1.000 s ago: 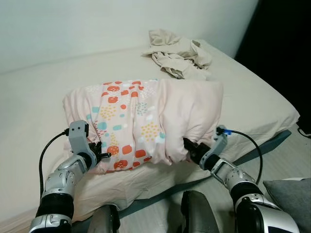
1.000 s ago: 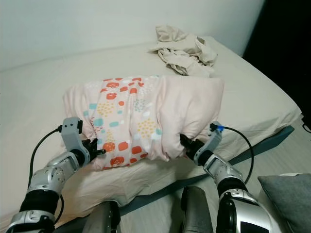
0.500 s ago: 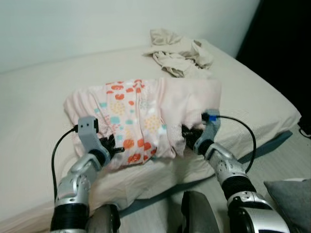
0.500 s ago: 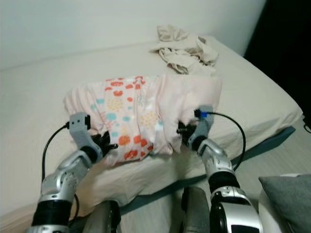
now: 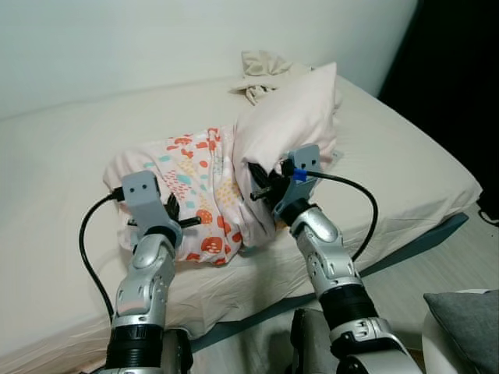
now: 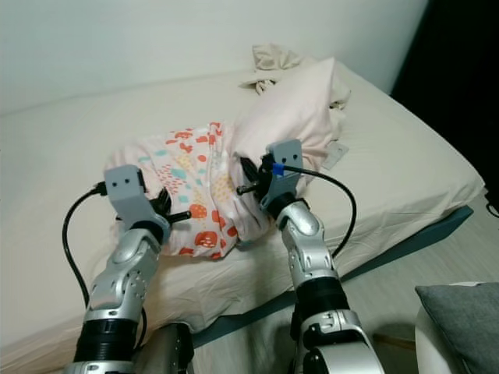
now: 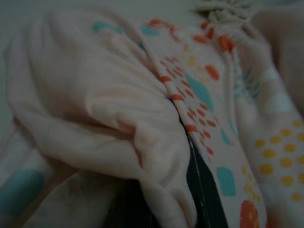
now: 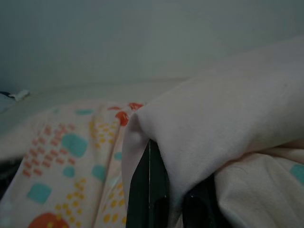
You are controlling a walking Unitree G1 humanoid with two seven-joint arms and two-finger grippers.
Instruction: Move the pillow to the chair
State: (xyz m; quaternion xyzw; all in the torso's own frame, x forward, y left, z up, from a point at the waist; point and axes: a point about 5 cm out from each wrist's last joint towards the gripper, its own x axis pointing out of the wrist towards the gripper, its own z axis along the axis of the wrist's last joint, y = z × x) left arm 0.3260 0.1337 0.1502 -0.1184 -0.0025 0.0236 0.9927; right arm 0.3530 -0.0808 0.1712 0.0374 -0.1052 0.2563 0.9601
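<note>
While the pillow is still resting on the bed, both grippers are pinching its fabric: left gripper at the patterned end, right gripper raising the plain end. Carrying it to the chair is remaining.

There is one pillow, pale pink with a patterned panel of orange, teal and yellow shapes. One bed carries it. One heap of crumpled beige cloth lies at the far side of the bed. Two silver arms show, each ending in one pincer: a left pincer and a right pincer. One grey cushion sits at the lower right corner.
</note>
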